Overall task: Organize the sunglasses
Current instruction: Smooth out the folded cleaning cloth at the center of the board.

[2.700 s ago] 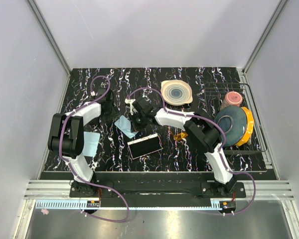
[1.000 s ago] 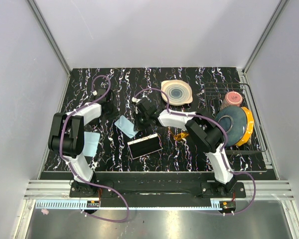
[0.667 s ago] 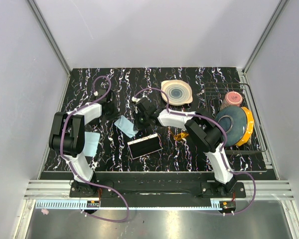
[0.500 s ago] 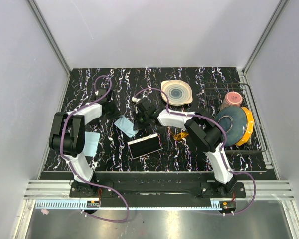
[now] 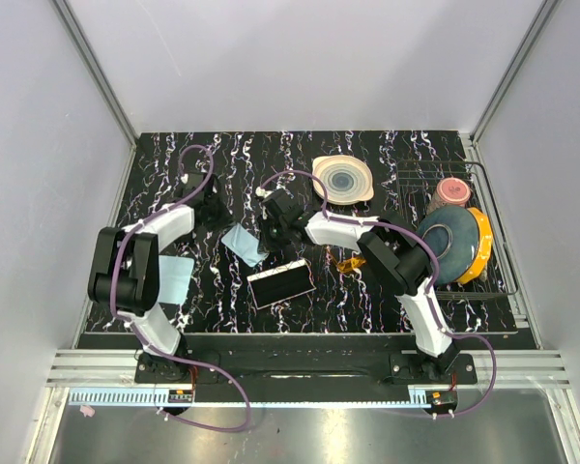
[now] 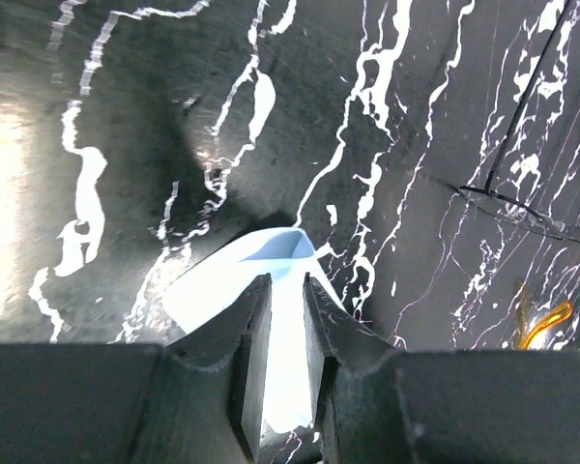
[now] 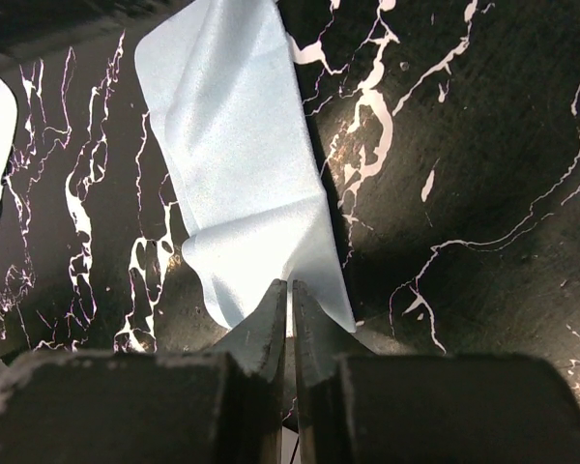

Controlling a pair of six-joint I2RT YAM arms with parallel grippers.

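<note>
On black marbled tabletop [image 5: 242, 155], grey walls [image 5: 300, 58] round | R pincer [image 7: 290, 286] clamped on blue cloth [image 7: 242, 145] | L pincer [image 6: 286, 280] slightly apart

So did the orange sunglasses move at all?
No. The sunglasses lie in the same spot, just right of the black case, which has not shifted either.

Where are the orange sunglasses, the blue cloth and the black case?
Small amber-orange sunglasses [image 5: 350, 263]: overhead view, middle of the frame.
Light blue cloth [image 7: 237, 164]: right wrist view, middle of the fabric.
Flat black rectangular case [image 5: 281, 283]: overhead view, centre of its top.
</note>
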